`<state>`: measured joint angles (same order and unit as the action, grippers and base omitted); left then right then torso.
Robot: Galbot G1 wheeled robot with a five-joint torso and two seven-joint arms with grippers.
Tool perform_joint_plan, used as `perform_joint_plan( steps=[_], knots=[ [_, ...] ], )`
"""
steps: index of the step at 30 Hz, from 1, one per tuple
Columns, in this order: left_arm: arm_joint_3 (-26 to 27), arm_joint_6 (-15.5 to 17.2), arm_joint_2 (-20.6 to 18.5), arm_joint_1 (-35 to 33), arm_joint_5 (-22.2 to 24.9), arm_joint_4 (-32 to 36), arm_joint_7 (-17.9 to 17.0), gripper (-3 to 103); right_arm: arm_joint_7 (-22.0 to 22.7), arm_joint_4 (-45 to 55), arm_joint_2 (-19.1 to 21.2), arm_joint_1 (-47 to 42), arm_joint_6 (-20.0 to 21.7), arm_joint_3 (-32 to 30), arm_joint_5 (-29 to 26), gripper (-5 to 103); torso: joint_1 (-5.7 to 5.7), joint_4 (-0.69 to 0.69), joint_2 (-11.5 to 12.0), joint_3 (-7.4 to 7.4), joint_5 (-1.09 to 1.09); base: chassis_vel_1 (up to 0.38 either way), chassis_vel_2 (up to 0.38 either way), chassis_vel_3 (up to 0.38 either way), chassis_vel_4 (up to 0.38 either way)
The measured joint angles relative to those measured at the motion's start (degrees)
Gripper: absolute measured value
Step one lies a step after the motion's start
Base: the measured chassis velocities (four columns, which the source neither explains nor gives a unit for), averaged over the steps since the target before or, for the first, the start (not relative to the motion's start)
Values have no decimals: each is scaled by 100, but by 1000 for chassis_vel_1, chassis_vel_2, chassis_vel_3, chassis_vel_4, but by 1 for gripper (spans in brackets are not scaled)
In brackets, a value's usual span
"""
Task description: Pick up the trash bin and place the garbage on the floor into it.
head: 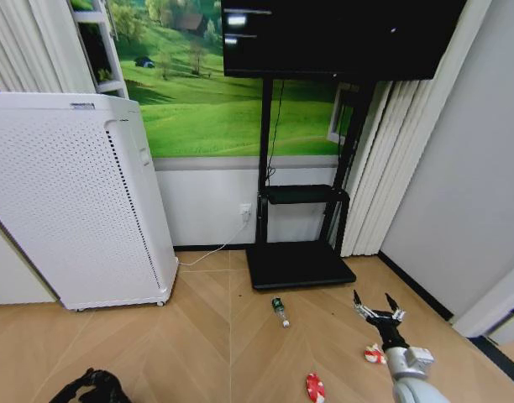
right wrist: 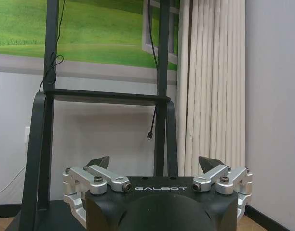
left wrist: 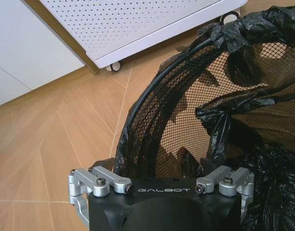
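The trash bin, black mesh with a black bag liner, is right in front of my left gripper. That gripper stands open, its fingers straddling the bin's near rim; one fingertip shows outside the mesh and the other is hidden by the bag. The bin also shows at the head view's bottom left. Garbage on the floor: a small clear bottle with a green label and two red-and-white wrappers. My right gripper hovers open and empty, above and just beyond the right wrapper.
A tall white perforated appliance on castors stands at the left, close to the bin. A black TV stand with a flat base is against the back wall, with curtains and a grey wall to the right. Wooden floor lies between.
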<state>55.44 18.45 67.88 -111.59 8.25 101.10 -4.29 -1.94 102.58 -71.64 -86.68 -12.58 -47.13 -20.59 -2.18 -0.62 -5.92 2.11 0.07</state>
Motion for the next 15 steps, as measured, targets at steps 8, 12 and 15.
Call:
perform_joint_plan(
  steps=[8, 12, 15],
  knots=[
    [-29, -216, 41, 50, -158, -53, 222, 80, 1, -2, -3, -3, 0, 0, 9, 100, 0, -2, -1, -1, 1, 0, 0, 0, 0],
    [-29, -259, 43, 68, -176, -60, 287, 70, 8, -15, -2, 13, 0, -1, 9, 100, 0, -2, -2, -1, 0, 0, 0, 0, 0],
    [-41, -280, 52, 75, -177, -60, 291, 62, 13, -24, -2, 29, -1, 4, 11, 100, 1, -2, -2, 0, 0, 0, 0, 0, 0]
  ],
)
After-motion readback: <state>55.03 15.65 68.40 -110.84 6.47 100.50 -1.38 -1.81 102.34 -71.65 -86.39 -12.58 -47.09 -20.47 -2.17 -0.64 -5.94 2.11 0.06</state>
